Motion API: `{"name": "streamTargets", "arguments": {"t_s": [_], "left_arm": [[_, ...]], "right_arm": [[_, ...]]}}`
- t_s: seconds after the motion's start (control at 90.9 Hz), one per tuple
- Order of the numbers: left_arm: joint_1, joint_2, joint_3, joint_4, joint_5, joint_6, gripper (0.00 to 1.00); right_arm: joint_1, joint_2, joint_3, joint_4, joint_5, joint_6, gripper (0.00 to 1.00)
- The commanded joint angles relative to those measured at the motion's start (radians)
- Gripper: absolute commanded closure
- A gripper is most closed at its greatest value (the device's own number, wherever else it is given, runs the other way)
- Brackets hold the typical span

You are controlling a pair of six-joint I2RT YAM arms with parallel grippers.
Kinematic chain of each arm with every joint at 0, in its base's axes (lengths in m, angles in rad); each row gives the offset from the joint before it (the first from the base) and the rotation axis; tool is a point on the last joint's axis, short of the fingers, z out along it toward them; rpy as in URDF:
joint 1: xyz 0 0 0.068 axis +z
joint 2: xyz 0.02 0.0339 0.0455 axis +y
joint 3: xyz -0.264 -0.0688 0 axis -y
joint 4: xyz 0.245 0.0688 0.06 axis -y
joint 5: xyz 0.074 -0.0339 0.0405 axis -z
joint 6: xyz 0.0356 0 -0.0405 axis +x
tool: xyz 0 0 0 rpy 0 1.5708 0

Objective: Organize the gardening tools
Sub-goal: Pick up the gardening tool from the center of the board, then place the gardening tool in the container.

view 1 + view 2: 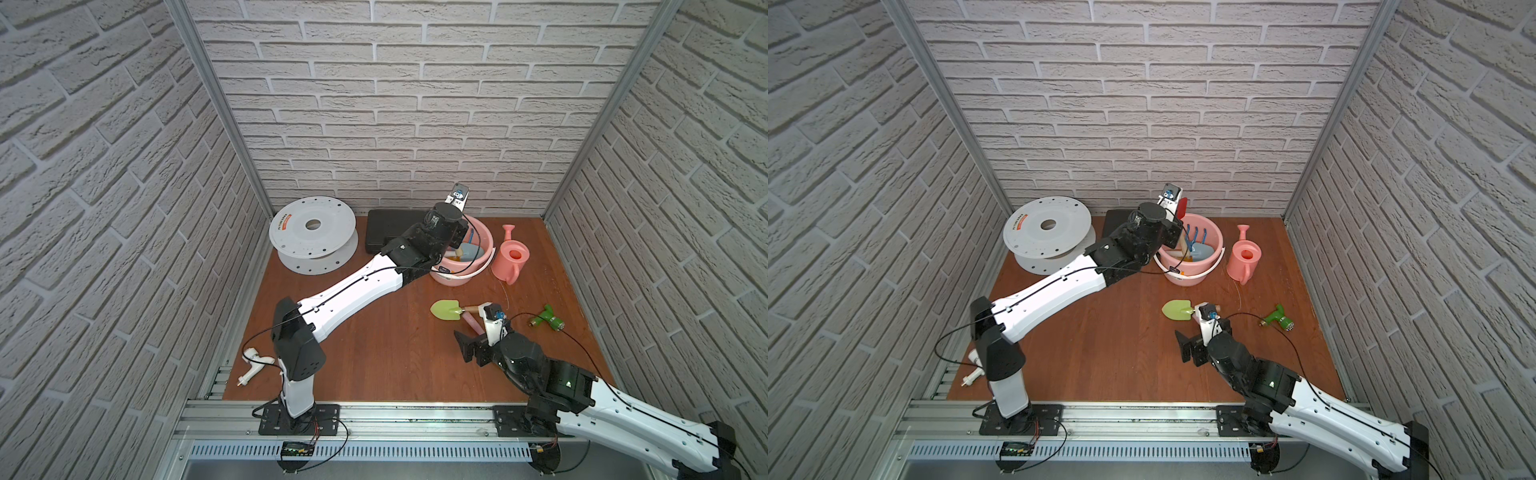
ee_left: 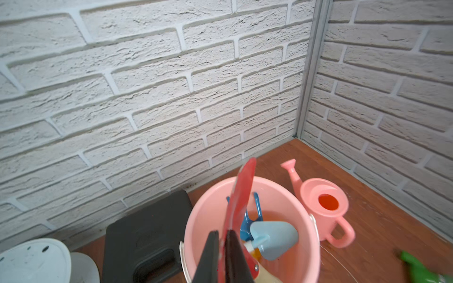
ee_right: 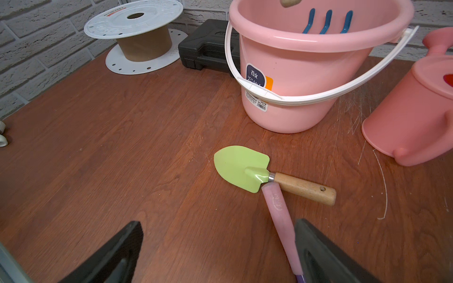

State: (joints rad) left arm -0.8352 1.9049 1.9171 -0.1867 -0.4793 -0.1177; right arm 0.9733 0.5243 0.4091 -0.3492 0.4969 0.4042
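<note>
Pinching red trowel (image 2: 241, 186) in left gripper (image 2: 221, 235), I held it above bucket (image 2: 269, 182). Right gripper (image 3: 219, 224) was spread wide, purple trowel (image 3: 282, 215) lay between jaws, touching green trowel (image 3: 240, 166).

pink bucket (image 3: 306, 80); green trowel (image 3: 240, 166); red trowel (image 2: 241, 193)

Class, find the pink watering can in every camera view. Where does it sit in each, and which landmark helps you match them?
Top view: pink watering can stands right of centre, beside the pink bucket.
Top view: same place, beside the bucket.
Left wrist: whole can, just past the bucket rim, near the wall corner.
Right wrist: cut off by the frame edge, next to the bucket.
Shared landmark: the pink bucket.
</note>
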Motion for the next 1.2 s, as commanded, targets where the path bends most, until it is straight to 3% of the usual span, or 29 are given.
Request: {"name": "streamTargets", "arguments": {"t_s": [0.0,0.187,0.297,0.33,0.407,0.473,0.528,0.66,0.759,1.034,1.188], "left_arm": [[0.030,0.097,0.105,0.104,-0.068,0.118,1.00],[0.077,0.265,0.270,0.084,-0.061,0.141,1.00],[0.084,0.292,0.257,0.083,-0.037,0.107,0.99],[0.084,0.288,0.231,0.090,-0.023,0.089,0.94],[0.084,0.269,0.169,0.105,0.012,0.048,0.69],[0.085,0.246,0.111,0.120,0.039,0.025,0.58],[0.084,0.219,0.068,0.124,0.049,0.000,0.41],[0.084,0.114,-0.032,0.093,0.103,-0.058,0.27],[0.082,0.003,-0.142,0.071,0.142,-0.119,0.03],[0.059,-0.358,-0.574,0.090,0.155,-0.244,0.02],[0.054,-0.503,-0.797,0.115,0.166,-0.340,0.02]], "right_arm": [[0.003,-0.008,-0.003,0.005,0.021,0.014,0.00],[0.003,-0.005,0.000,0.005,0.021,0.010,0.00],[0.003,-0.006,0.002,0.000,0.031,0.009,0.00],[0.003,-0.007,0.002,-0.002,0.035,0.009,0.00],[0.003,-0.003,0.000,-0.006,0.048,0.012,0.00],[0.003,0.005,0.002,-0.014,0.063,0.018,0.00],[0.003,0.012,0.003,-0.016,0.073,0.022,0.00],[0.002,0.028,0.007,-0.030,0.108,0.048,0.00],[0.002,0.025,0.002,-0.038,0.134,0.070,0.01],[-0.018,0.028,-0.012,-0.062,0.229,0.125,0.01],[-0.057,0.098,0.036,-0.107,0.172,0.166,0.00]]}}
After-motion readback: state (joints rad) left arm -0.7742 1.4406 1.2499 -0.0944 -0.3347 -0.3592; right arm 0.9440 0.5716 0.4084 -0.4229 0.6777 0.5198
